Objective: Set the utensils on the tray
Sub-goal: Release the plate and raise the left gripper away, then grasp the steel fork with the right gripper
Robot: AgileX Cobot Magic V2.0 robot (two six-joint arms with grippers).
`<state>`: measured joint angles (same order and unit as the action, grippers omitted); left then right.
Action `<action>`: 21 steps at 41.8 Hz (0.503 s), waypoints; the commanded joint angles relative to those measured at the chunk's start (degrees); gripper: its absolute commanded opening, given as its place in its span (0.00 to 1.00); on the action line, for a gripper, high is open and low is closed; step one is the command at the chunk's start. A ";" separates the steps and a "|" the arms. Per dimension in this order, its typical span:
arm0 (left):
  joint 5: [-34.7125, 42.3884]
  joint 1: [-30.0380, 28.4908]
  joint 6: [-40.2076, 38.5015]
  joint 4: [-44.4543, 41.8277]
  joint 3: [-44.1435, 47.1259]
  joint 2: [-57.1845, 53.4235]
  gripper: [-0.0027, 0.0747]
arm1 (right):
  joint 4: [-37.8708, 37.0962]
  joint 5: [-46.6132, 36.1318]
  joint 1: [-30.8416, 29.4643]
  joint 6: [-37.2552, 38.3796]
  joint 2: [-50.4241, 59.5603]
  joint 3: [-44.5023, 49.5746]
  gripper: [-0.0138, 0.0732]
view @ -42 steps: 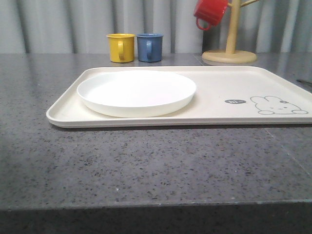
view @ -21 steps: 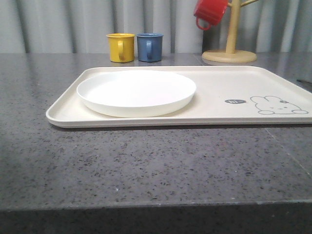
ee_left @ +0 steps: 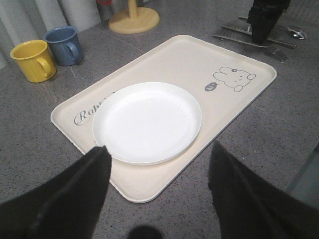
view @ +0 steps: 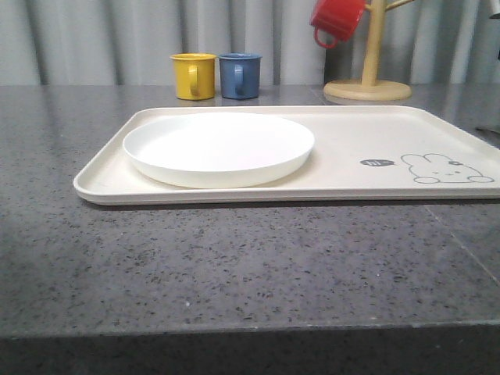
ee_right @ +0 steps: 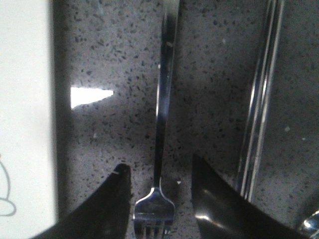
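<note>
A dark speckled stone counter (view: 234,266) is stretching back to a wall of pale grey curtain folds. In the right wrist view, the right gripper (ee_right: 158,199) is hanging low over the counter with its two black fingers (ee_right: 107,209) spread apart, one on each side of the fork (ee_right: 160,149); the fork's neck and tines are sitting in the gap, and neither finger appears to be touching the metal, though the shadow is making that hard to judge. Beside the fork, a second straight piece of cutlery (ee_right: 259,119) is lying parallel on the stone; whether it is the knife is unclear. The cream edge of the tray (ee_right: 25,124) is lying just beside the fork on the other side.

In the left wrist view, the left gripper (ee_left: 159,194) is hovering above the near corner of the tray (ee_left: 149,189) with its dark fingers (ee_left: 75,194) standing wide and holding nothing. A round white plate (ee_left: 147,122) is resting on the tray next to the "Rabbit" script, with the line-drawn rabbit toward the far end. Past that end, the utensils (ee_left: 249,37) are lying on the bare counter, off the tray, under the right arm.

Behind the tray, a yellow mug (view: 194,76) and a blue mug (view: 239,75) are standing side by side, and a red mug (view: 336,21) is hanging from a wooden mug tree (view: 369,78).
</note>
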<state>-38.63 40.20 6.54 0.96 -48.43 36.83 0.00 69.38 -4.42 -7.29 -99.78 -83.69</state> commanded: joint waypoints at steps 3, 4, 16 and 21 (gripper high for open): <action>4.70 0.41 -0.83 0.55 -1.36 -0.02 0.59 | -0.83 -1.48 -0.43 -0.75 0.49 -1.95 0.53; 4.70 0.41 -0.83 0.55 -1.36 -0.02 0.59 | -0.77 -1.48 -0.43 -0.75 0.16 -1.95 0.53; 4.70 0.41 -0.83 0.55 -1.36 -0.02 0.59 | -0.42 -4.34 -0.43 -0.75 -1.08 -1.95 0.43; 4.70 0.41 -0.83 0.55 -1.36 -0.02 0.59 | -0.36 -4.62 -0.43 -0.75 -1.08 -1.95 0.38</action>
<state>-38.63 40.20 6.54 0.96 -48.43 36.83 0.00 65.82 -4.42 -7.52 -103.20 -83.79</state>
